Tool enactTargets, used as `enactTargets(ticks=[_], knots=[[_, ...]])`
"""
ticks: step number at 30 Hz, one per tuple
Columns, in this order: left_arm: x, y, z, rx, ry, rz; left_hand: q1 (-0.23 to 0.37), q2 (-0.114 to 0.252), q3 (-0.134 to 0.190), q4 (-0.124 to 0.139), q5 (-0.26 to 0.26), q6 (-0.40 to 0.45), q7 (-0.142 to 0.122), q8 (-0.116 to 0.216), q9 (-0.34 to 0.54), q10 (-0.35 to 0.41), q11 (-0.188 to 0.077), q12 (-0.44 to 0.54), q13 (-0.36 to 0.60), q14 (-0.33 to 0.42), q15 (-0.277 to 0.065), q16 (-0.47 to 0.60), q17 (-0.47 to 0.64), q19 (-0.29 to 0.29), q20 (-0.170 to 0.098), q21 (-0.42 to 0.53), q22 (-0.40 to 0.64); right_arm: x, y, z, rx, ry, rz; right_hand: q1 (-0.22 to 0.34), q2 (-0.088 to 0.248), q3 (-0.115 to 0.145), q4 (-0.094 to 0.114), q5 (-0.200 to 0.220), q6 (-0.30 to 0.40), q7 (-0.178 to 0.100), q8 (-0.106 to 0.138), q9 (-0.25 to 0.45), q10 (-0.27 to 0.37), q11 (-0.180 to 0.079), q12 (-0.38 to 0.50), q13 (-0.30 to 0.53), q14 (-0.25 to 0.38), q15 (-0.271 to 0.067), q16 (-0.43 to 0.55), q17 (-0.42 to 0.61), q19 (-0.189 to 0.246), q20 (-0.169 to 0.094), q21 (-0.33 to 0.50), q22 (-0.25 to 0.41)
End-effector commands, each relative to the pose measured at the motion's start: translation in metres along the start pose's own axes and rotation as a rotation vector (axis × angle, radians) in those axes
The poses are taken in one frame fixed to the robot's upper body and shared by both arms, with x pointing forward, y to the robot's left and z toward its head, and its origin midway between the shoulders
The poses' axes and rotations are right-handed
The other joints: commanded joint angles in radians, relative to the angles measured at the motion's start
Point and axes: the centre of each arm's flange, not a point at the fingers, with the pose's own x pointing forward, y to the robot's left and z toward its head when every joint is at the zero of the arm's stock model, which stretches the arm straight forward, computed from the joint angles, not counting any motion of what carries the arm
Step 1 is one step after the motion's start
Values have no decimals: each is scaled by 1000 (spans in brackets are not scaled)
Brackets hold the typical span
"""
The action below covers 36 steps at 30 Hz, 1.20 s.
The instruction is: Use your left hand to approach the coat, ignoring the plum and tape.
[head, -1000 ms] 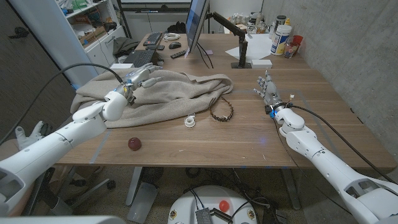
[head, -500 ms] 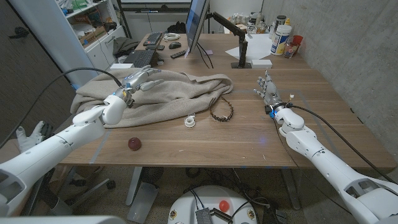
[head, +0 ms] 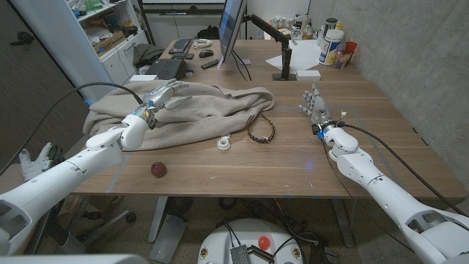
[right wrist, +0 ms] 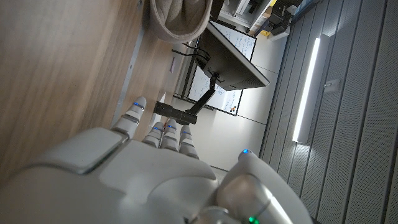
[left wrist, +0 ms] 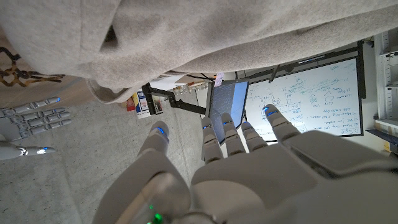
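Note:
A beige coat (head: 192,108) lies crumpled across the left half of the wooden table (head: 293,158). My left hand (head: 163,94) hovers over its left part with fingers spread, holding nothing. In the left wrist view the coat (left wrist: 205,31) fills only the top. A dark red plum (head: 158,169) sits near the front edge. A small white roll of tape (head: 224,143) lies just off the coat's front hem. My right hand (head: 316,108) stands open on the table's right side, also seen as the right hand (left wrist: 31,118) and the right hand (right wrist: 161,168).
A brown beaded bracelet (head: 261,130) lies beside the tape. A monitor (head: 231,29) on an arm, a keyboard (head: 167,67), papers and bottles (head: 331,45) crowd the far end. A concrete wall runs along the right. Shelves stand at the back left.
My left hand has crept slightly lower over the coat. The right arm has not moved.

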Motion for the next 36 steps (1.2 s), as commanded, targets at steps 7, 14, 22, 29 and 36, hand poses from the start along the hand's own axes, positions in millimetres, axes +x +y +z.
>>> enactTargets(ticks=[7, 14, 22, 29, 36], knots=[[-2, -4, -5, 44, 21, 12, 10, -4, 1, -6, 9, -1, -1, -3, 4, 11, 1, 0, 3, 1, -25, -3, 2, -1, -4, -3, -1, 0, 0, 0, -2, 3, -1, 3, 5, -6, 3, 5, 2, -4, 5, 2, 1, 0, 1, 3, -3, -3, 7, 2, -3, 4, 6, 1], [-5, -5, -9, 39, 35, 20, 11, -6, 1, -5, 10, -26, -12, -14, 4, 8, 0, -3, 3, 0, -26, -3, 2, -1, -4, -4, -1, 0, 0, 0, -2, 5, -3, 3, 5, -7, 3, 5, 2, -4, 5, 2, 1, -1, 1, 3, -4, -3, 6, 2, -3, 4, 6, 1], [-7, -7, -19, 40, 71, 30, 12, -7, 1, -5, 11, -51, -14, -21, 5, 8, -3, -5, 3, -1, -24, -3, 2, -1, -4, -4, -1, 0, 0, 0, -3, 7, -3, 2, 5, -8, 3, 4, 2, -4, 5, 2, 0, -1, 1, 3, -4, -3, 7, 2, -3, 4, 6, 1], [-8, -9, -24, 24, 87, 30, 12, -9, 1, -5, 11, -42, -12, -16, 5, 10, -4, -5, 3, -1, -25, -3, 2, 0, -4, -4, 0, 0, 0, 0, -3, 6, -3, 2, 6, -9, 4, 4, 2, -4, 5, 2, 1, 0, 1, 3, -4, -3, 7, 2, -4, 5, 6, 1], [-7, -9, -24, 33, 84, 27, 13, -9, 1, -5, 11, -40, -10, -14, 5, 11, -4, -5, 3, -1, -24, -3, 2, 0, -5, -4, 0, 0, 0, 0, 3, 14, -3, 2, 6, -9, 4, 4, 2, -4, 5, 2, 0, -1, 0, 3, -5, -3, 7, 2, -4, 5, 6, 1]])
